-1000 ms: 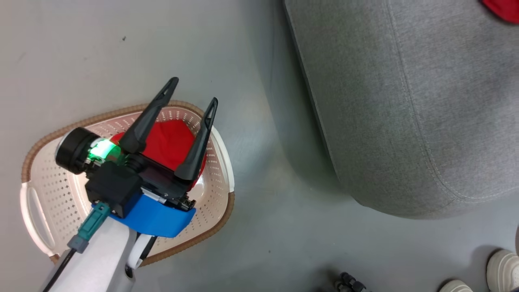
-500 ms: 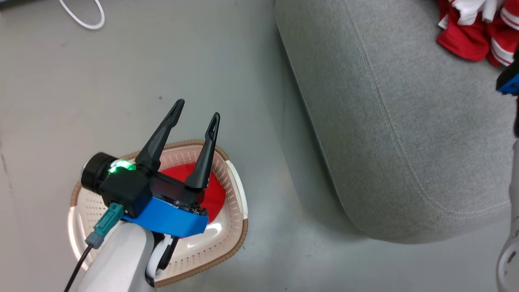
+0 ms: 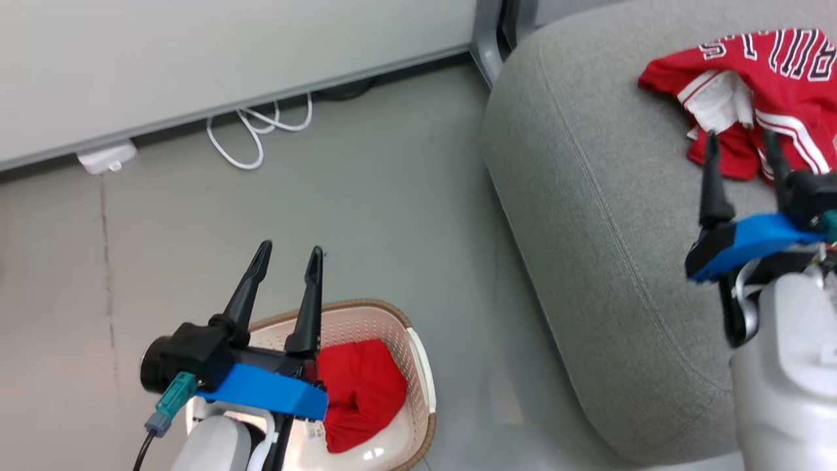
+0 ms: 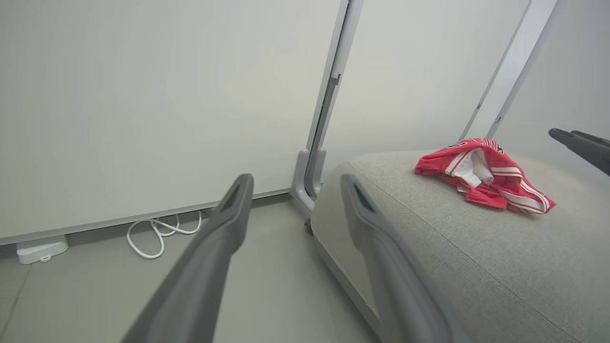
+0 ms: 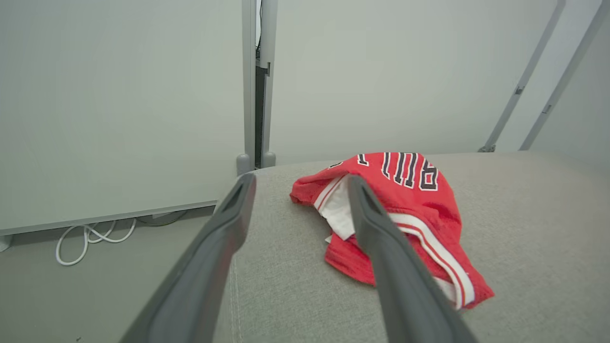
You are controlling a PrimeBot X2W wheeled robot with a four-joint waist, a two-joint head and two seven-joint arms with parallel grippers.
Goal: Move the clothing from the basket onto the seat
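Note:
A red piece of clothing (image 3: 358, 391) lies bunched in the cream basket (image 3: 418, 366) on the floor, at the bottom of the head view. My left gripper (image 3: 291, 250) hangs open and empty above the basket's far left part, fingers (image 4: 224, 238) pointing toward the wall. A second red jersey (image 3: 752, 78) with white trim and black letters lies crumpled on the grey seat (image 3: 588, 196). My right gripper (image 3: 739, 135) stands open and empty over the seat, just short of that jersey (image 5: 410, 190). The left wrist view also shows the jersey (image 4: 481, 174) on the seat.
A white cable (image 3: 255, 134) loops on the grey floor by the pale wall panel, beside a small white box (image 3: 104, 158). A grey metal post (image 3: 487, 39) stands at the seat's far corner. Bare floor separates basket and seat.
The head camera has tilted up, bringing the wall and the seat's top into view. My right gripper has come into view, open, near the jersey on the seat. The left gripper stays open.

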